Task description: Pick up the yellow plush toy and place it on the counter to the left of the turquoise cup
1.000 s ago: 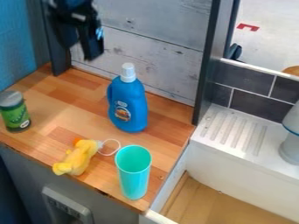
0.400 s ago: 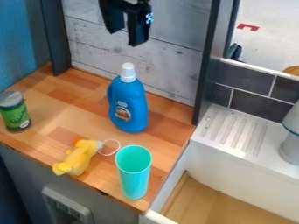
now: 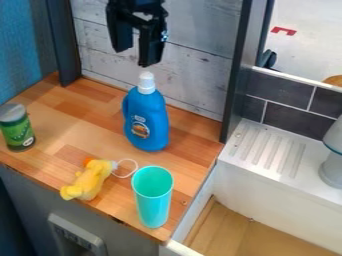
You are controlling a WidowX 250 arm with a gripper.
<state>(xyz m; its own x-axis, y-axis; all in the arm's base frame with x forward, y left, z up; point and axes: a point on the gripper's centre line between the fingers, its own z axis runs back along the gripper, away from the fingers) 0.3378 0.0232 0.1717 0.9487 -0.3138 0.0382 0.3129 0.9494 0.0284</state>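
While one pincer [image 3: 137, 56] hangs spread at the far side, seemingly just above the white cap [image 3: 146, 83], one blue bottle [image 3: 145, 122] stands on the table [image 3: 70, 117]; one teal cup [image 3: 153, 200] stands nearer, one yellow toy [image 3: 88, 183] left of it, one green jar [image 3: 18, 133] at left.

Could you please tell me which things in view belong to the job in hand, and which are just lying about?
In hand:
- Black hand, open, holding nothing, close above the bottle's cap
- Blue bottle, white-capped, upright; nearest the hand

Lying about:
- Green jar
- Yellow toy, on its side
- Turquoise cup, upright
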